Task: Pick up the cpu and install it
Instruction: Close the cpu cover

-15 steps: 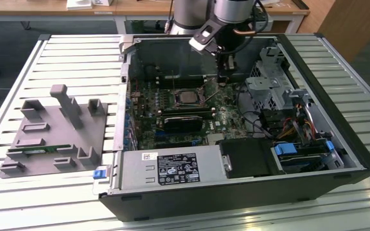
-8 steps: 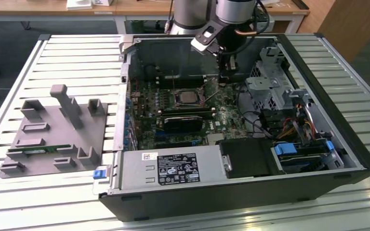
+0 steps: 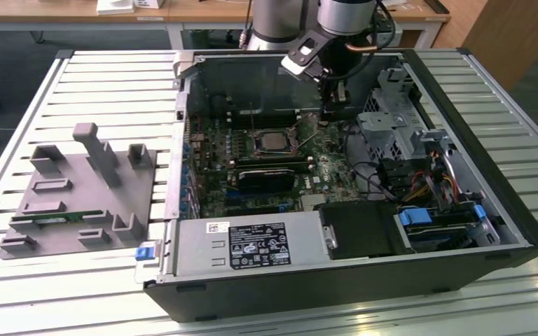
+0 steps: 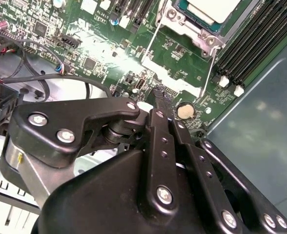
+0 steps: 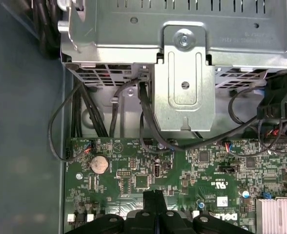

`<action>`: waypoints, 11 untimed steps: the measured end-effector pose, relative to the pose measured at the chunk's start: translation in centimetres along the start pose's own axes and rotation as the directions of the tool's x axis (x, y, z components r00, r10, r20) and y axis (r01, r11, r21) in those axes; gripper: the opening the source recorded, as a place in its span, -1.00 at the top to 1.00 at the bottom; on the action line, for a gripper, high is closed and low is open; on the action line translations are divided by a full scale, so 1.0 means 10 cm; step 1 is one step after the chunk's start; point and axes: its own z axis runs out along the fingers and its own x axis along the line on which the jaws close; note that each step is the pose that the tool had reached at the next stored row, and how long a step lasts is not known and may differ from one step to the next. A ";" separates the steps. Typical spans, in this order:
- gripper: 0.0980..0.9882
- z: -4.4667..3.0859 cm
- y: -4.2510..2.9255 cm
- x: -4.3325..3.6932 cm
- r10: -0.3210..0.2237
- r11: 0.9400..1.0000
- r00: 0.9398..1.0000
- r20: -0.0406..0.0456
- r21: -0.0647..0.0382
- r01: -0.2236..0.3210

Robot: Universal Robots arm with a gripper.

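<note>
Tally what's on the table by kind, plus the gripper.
Case: 1
Grey fixture: 1
Memory stick, in the fixture: 1
Cpu, in the socket: 1
Gripper: 1
Total: 5

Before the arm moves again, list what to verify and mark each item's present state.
1. Cpu in the socket: it lies inside the metal frame; ok.
2. Socket clamped down: cannot tell.
3. Jaws empty: shut, nothing between them; ok.
4. Gripper clear of the cpu: it hangs over the board near the coin battery, apart from the cpu; ok.
5. Cables clear of the gripper: black ones hang close by; cannot tell.
</note>
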 end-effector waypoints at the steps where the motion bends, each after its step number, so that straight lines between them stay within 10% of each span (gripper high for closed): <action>1: 0.98 0.001 0.008 0.001 0.000 1.000 1.000 0.000 0.000 0.000; 11: 0.98 0.080 0.054 0.013 -0.001 1.000 1.000 0.000 0.000 0.001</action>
